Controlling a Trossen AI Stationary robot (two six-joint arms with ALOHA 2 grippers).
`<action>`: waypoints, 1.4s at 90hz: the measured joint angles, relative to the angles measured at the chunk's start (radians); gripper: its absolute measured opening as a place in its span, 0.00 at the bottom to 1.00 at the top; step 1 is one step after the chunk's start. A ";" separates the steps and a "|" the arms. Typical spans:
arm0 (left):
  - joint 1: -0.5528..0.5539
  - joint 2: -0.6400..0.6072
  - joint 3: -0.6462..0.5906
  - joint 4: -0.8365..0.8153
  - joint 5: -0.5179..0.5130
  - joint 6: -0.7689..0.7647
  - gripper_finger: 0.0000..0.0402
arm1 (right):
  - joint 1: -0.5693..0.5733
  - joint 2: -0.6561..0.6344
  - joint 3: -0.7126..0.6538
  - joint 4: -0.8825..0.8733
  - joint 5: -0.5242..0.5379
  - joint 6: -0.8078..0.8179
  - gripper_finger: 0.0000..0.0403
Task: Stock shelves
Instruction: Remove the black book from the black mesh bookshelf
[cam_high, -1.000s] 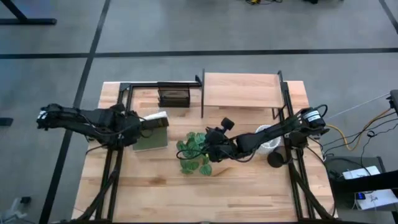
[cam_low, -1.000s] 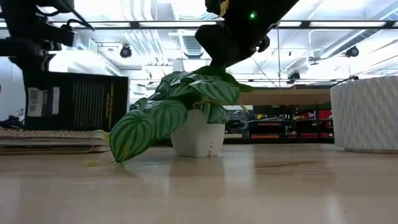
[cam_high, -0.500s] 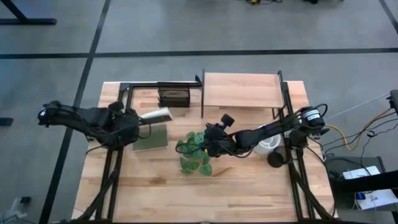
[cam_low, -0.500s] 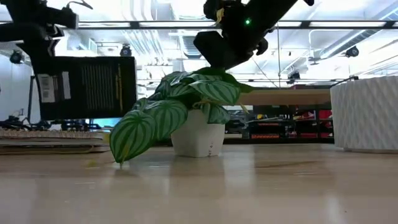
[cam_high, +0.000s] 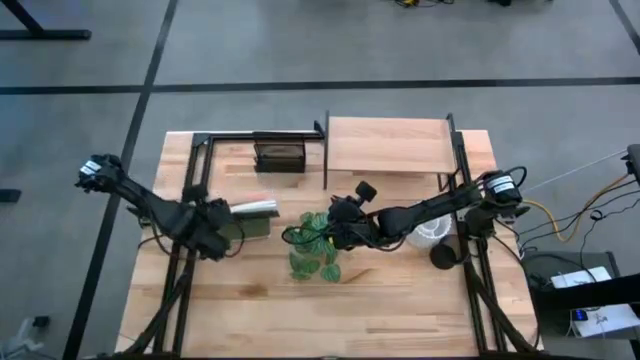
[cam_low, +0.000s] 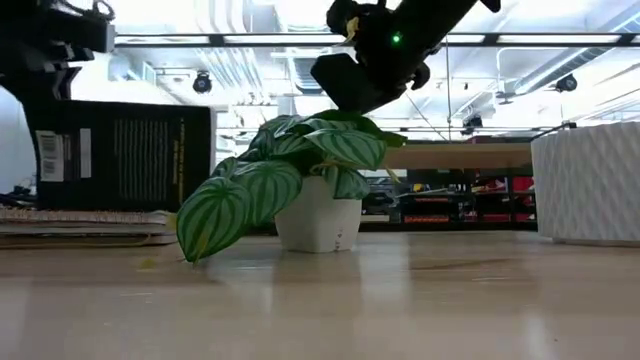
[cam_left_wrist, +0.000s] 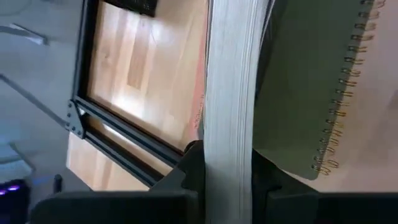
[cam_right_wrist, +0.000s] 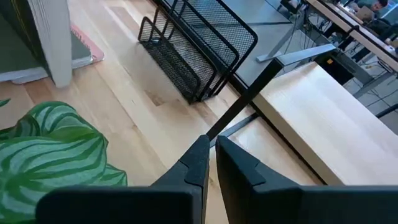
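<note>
A light-wood table (cam_high: 400, 310) stands on a grey floor crossed by dark lines; in the low view a bright workroom with ceiling lights lies beyond it.

At the table's left, the left gripper (cam_high: 222, 222) holds one book (cam_high: 252, 209) on edge, its white page block facing up in the high view. The left wrist view shows the two dark fingers (cam_left_wrist: 186, 168) pressed against either side of the page block, clamped on it. In the low view the book's dark cover (cam_low: 120, 155) stands upright above a flat stack. Beneath and beside the held book lies one olive spiral notebook (cam_left_wrist: 311, 81) on top of a reddish one, flat on the table.

Behind these, near the far edge, sits one small dark wire rack (cam_high: 278, 154).

At the table's middle is one potted plant (cam_high: 315, 245) with striped green leaves, in a white pot (cam_low: 317, 222). The right gripper (cam_high: 338, 232) hovers just above its leaves. In the right wrist view its two fingers (cam_right_wrist: 194, 163) lie nearly together with only a thin gap, holding nothing.

The shelves (cam_high: 388, 147), one black-framed unit with a pale board, stand at the far edge right of centre, well apart from the left gripper.

Rightmost, one white ribbed pot (cam_low: 590, 185) sits beside the right arm.
</note>
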 joint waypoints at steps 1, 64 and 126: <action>-0.001 0.005 -0.003 0.000 0.000 0.000 0.09 | 0.000 0.000 0.000 0.000 0.000 0.000 0.03; -0.015 0.093 -0.100 0.164 0.213 0.034 0.12 | 0.000 0.000 -0.002 0.006 -0.008 0.010 0.03; -0.016 0.093 -0.243 0.416 0.412 -0.020 0.40 | -0.040 0.000 -0.002 0.011 -0.008 -0.040 0.03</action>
